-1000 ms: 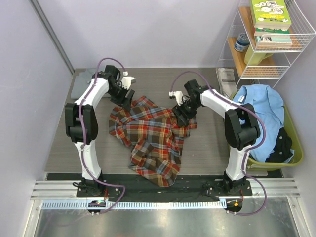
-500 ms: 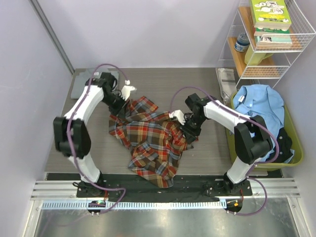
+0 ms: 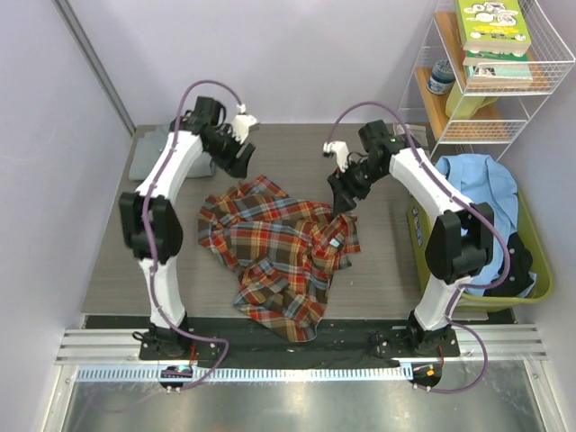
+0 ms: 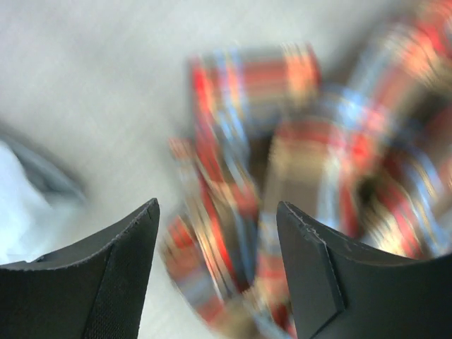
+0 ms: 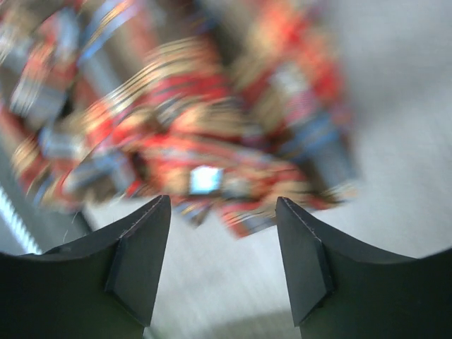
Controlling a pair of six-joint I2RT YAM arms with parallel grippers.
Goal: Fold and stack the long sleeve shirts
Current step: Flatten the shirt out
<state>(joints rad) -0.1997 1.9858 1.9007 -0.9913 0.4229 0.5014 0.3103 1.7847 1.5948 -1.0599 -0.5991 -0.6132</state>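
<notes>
1. The surface (image 3: 126, 261) is a grey-brown wood-look top. It takes up most of the top view, with both arms bolted at its near edge.
2. The plaid shirt (image 3: 279, 247) is red-orange, brown and blue. It lies in a rumpled heap in the middle of the surface, between the two arms, not folded at all. One end trails toward the near edge.
3. A green basket (image 3: 540, 261) sits off the right side of the surface. A light blue garment (image 3: 477, 189) is draped over its far end, and something dark is stuffed in lower down.
4. A white wire shelf (image 3: 432, 90) stands in the far right corner with a few books (image 3: 490, 27) stacked on top.
5. The grey shirt (image 3: 148, 148) is a flat pale bundle at the far left corner of the surface, partly hidden behind the left arm and well apart from the plaid one.
6. The left tool (image 3: 241, 166) hangs just past the far left corner of the plaid shirt. Its wrist view is blurry, but the fingers stand apart with nothing between them, and the plaid is down below.
7. The right tool (image 3: 342, 200) is over the far right edge of the plaid. Its wrist view is blurry too, but the fingers are spread and empty, and the cloth lies underneath. I can't really tell if it brushes the fabric.
</notes>
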